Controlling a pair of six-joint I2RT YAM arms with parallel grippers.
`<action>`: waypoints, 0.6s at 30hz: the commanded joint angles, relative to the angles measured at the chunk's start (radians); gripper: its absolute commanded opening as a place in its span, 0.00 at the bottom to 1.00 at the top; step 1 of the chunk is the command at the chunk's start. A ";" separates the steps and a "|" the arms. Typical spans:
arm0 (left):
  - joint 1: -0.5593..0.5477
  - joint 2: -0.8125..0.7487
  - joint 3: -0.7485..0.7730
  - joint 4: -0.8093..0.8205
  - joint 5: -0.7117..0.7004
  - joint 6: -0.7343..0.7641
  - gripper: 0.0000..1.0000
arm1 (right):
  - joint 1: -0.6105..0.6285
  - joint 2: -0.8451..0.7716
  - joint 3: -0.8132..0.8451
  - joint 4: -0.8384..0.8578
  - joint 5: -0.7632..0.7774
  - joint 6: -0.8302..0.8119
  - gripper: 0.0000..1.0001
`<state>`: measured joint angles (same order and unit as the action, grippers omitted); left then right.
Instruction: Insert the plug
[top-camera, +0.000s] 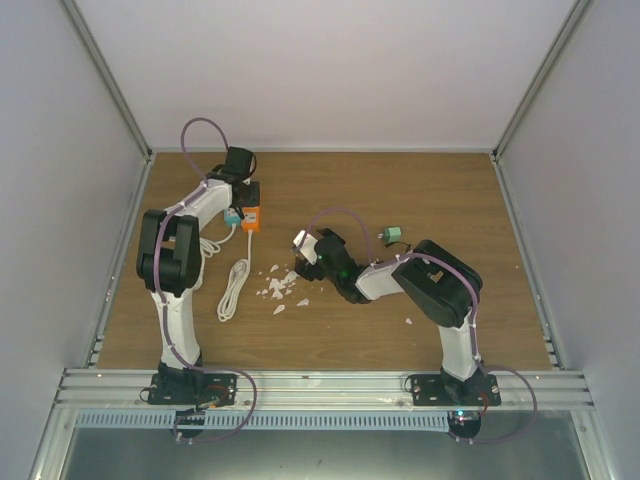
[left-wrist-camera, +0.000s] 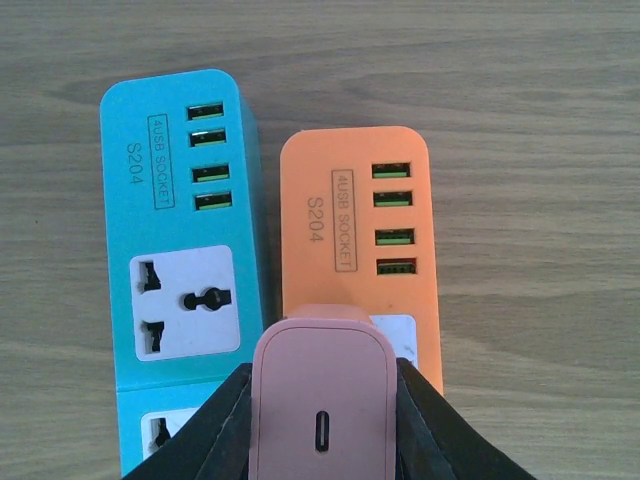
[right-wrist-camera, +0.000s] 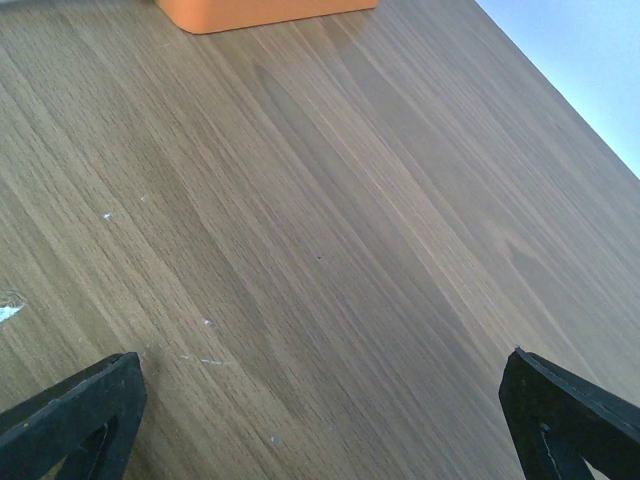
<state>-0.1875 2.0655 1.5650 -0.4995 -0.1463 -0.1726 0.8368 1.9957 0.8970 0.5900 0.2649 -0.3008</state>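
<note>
**Top view:** Your left tool (top-camera: 246, 197) hung over the far-left part of the desk (top-camera: 420, 190), directly above the orange power strip (top-camera: 251, 219) and the blue power strip (top-camera: 232, 217), which lay side by side. Your right tool (top-camera: 303, 246) sat mid-desk, well apart from both strips, probably parked there to leave the left arm room. A white cable (top-camera: 234, 285) and white scraps (top-camera: 278, 288) lay between the arms, nearer than the strips. A small green item (top-camera: 393, 234), too small to identify, sat to the right.

**Left wrist view:** The tool was clamped on the pink plug (left-wrist-camera: 322, 405), with a black finger (left-wrist-camera: 215, 435) pressed against each flank. You held the plug squarely over the orange strip's socket face, below its four USB ports, evidently lined up for a straight push. The plug's body hid the socket, so it could not be told whether the prongs had entered. The blue strip crowded the left side, while bare desk lay open on the right.

**Right wrist view:** The fingers (right-wrist-camera: 70, 410) stood wide apart with nothing between them. Only bare wood lay ahead, and one end of the orange strip showed at the frame's top edge.
</note>
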 joint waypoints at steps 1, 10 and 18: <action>-0.015 0.081 -0.075 -0.007 0.004 -0.023 0.00 | 0.010 0.024 0.024 -0.001 0.019 -0.008 1.00; -0.019 0.058 -0.149 0.054 -0.042 -0.031 0.00 | 0.010 0.023 0.023 -0.001 0.014 -0.006 1.00; -0.021 0.070 -0.173 0.078 -0.037 -0.035 0.00 | 0.011 0.025 0.024 0.000 0.016 -0.006 1.00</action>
<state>-0.2016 2.0415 1.4544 -0.3462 -0.1951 -0.1955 0.8371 1.9957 0.8997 0.5884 0.2653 -0.3008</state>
